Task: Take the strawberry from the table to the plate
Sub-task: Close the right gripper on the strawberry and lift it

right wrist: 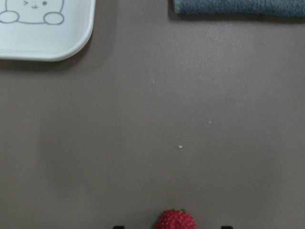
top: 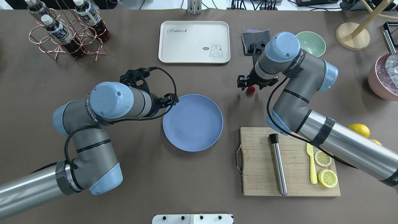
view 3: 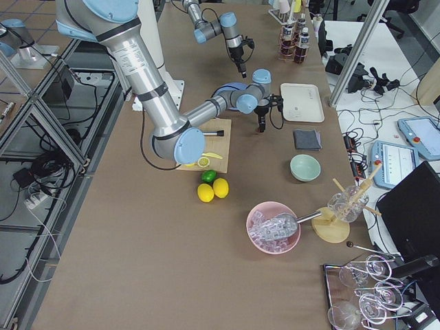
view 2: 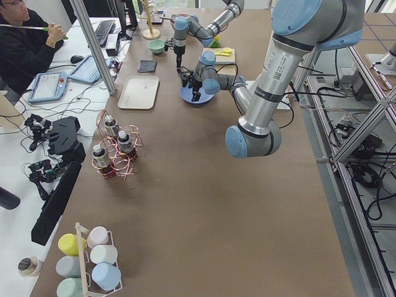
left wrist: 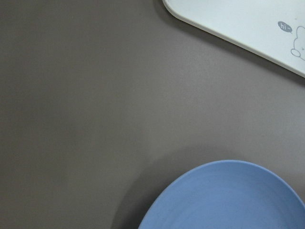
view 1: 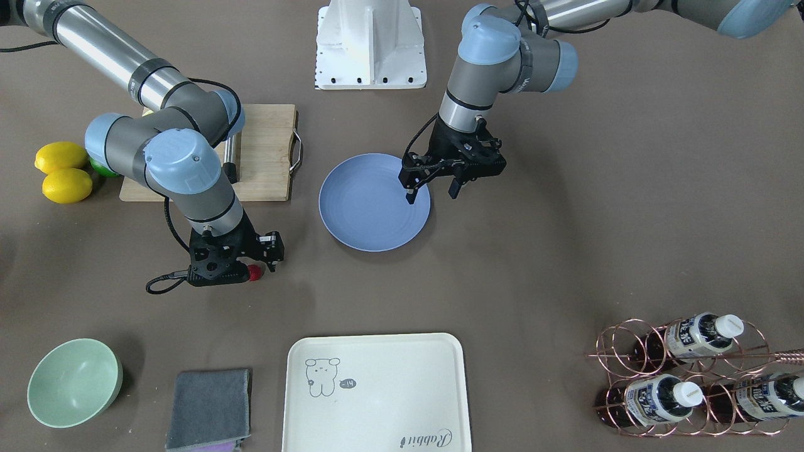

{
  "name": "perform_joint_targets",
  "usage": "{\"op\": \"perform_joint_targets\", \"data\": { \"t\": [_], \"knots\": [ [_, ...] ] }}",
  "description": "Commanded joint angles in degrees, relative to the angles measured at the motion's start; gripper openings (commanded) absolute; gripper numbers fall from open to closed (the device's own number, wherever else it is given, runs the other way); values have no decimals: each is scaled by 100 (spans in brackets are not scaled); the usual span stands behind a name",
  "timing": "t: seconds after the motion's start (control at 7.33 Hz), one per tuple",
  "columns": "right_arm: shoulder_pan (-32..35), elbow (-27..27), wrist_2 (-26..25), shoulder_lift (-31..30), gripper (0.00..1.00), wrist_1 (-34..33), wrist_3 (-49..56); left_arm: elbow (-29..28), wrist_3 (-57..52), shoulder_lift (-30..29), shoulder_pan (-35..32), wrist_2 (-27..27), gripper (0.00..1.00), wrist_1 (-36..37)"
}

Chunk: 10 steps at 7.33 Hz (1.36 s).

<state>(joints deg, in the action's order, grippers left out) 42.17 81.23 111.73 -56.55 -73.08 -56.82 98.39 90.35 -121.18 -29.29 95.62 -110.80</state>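
Observation:
The strawberry (view 1: 254, 272) (top: 251, 90), small and red, lies on the grey-brown table (view 1: 565, 238). My right gripper (view 1: 259, 267) is lowered over it and open, with a fingertip on either side and a gap to the berry. In the right wrist view the strawberry (right wrist: 175, 221) sits at the bottom edge between the two dark tips. The blue-lavender plate (view 1: 370, 216) (top: 192, 124) (left wrist: 228, 200) lies mid-table with nothing on it. Over the plate's rim hangs my left gripper (view 1: 432, 191), open and holding nothing.
A cream tray (view 1: 377, 389), a grey cloth (view 1: 209, 408) and a mint bowl (view 1: 74, 383) line the operators' side. The wooden cutting board (top: 289, 161) carries a metal rod and lemon slices. Two lemons (view 1: 63, 171), a bottle rack (view 1: 691, 376) and a pink ice bowl (top: 384, 79) stand around.

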Motion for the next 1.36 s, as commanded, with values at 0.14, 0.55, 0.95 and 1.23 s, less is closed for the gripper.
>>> {"op": "perform_joint_targets", "data": {
  "t": [0.14, 0.55, 0.95, 1.23],
  "knots": [
    [-7, -152, -55, 12, 50, 101, 4, -13, 0, 6, -15, 0, 98, -11],
    [28, -143, -46, 47, 0, 101, 4, -13, -200, 15, -102, 87, 98, -20],
    [361, 102, 399, 153, 0, 66, 21, 49, -272, 111, -601, 735, 98, -3],
    [345, 558, 525, 205, 0, -31, -66, 390, -1296, 838, -857, 730, 98, 6]
  ]
}}
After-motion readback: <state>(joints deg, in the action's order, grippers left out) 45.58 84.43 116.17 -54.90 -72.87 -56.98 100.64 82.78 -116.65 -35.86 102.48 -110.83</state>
